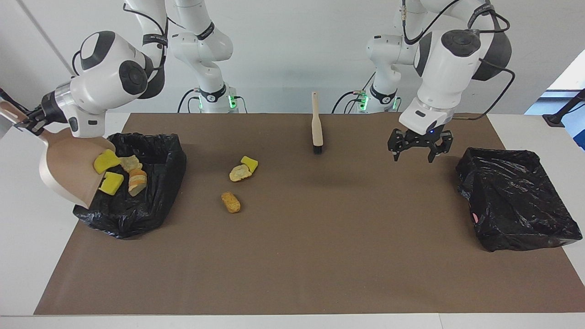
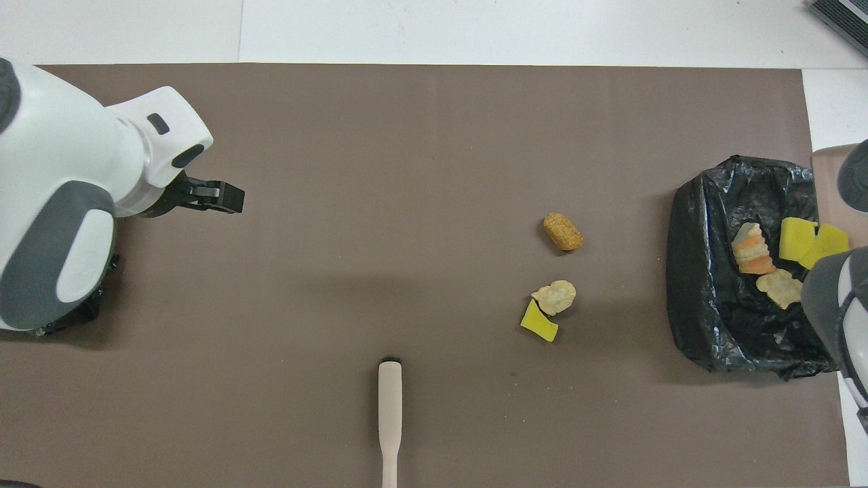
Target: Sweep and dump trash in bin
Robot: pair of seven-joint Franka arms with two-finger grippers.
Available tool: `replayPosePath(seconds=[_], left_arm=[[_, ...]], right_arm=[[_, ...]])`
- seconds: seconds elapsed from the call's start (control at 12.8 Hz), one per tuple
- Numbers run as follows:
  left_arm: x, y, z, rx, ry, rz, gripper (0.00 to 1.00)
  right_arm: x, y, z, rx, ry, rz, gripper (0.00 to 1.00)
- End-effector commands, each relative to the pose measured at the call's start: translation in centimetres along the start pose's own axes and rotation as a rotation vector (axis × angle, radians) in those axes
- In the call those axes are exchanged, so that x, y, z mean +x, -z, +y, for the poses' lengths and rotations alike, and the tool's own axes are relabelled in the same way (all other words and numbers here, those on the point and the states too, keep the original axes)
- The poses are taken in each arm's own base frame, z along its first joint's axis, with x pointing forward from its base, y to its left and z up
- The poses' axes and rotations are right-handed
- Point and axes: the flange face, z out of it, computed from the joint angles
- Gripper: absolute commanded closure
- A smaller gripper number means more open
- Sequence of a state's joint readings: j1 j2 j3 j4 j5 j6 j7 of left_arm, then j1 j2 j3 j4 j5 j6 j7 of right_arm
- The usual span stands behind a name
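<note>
My right gripper (image 1: 28, 122) is shut on the handle of the beige dustpan (image 1: 68, 169) and holds it tipped over the black-lined bin (image 1: 155, 196) at the right arm's end. Two yellow chunks (image 1: 106, 161) and two tan bread-like scraps (image 1: 137, 180) sit at the pan's mouth and in the bin (image 2: 698, 271). On the mat lie a golden-brown lump (image 1: 231, 202), a tan lump (image 1: 239, 172) and a yellow chunk (image 1: 249, 163) touching it. My left gripper (image 1: 419, 148) is open and empty, raised over the mat.
The beige hand brush (image 1: 316, 125) lies on the mat near the robots, bristles pointing away from them. A second black-lined bin (image 1: 516, 201) stands at the left arm's end. The brown mat (image 1: 320, 256) covers most of the table.
</note>
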State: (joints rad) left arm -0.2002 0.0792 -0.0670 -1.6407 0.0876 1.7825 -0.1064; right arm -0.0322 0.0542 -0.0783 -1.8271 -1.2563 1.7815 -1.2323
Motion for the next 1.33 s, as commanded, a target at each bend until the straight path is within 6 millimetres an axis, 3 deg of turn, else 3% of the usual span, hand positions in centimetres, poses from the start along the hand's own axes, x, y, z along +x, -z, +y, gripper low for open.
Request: replayPosePath(seconds=[0.0, 0.08, 0.16, 0.31, 0.47, 0.7, 1.09, 1.25], left_arm=[[-0.5, 3.7, -2.4, 0.01, -0.041, -0.034, 0.0], [-1.0, 5.0, -3.4, 0.009, -0.045, -0.05, 0.0], [-1.9, 6.6, -4.2, -0.003, -0.047, -0.044, 0.0], [-3.9, 8.7, -5.6, -0.03, -0.063, -0.056, 0.0], [-5.3, 10.2, -6.3, -0.028, -0.075, -0.055, 0.0], [-6.0, 10.4, -6.7, -0.03, -0.068, -0.073, 0.0], [-6.7, 10.0, -8.1, -0.079, -0.026, -0.088, 0.0], [-6.6, 9.9, -8.7, -0.081, -0.006, -0.079, 0.0]], right_arm=[[-0.5, 0.4, 0.2, -0.026, 0.01, -0.091, 1.0], [1.0, 1.5, 0.8, -0.045, 0.022, -0.092, 1.0], [0.7, 1.6, 0.9, -0.04, 0.011, -0.099, 1.0], [-2.1, 2.7, 0.8, -0.003, -0.039, -0.1, 1.0], [-4.9, 5.0, 0.3, 0.016, -0.088, -0.047, 1.0], [-7.9, 9.0, -0.6, 0.078, -0.127, 0.02, 1.0], [-3.1, 16.4, -2.9, 0.192, -0.285, 0.277, 1.0], [-1.1, 18.2, -3.8, 0.265, -0.385, 0.368, 1.0]])
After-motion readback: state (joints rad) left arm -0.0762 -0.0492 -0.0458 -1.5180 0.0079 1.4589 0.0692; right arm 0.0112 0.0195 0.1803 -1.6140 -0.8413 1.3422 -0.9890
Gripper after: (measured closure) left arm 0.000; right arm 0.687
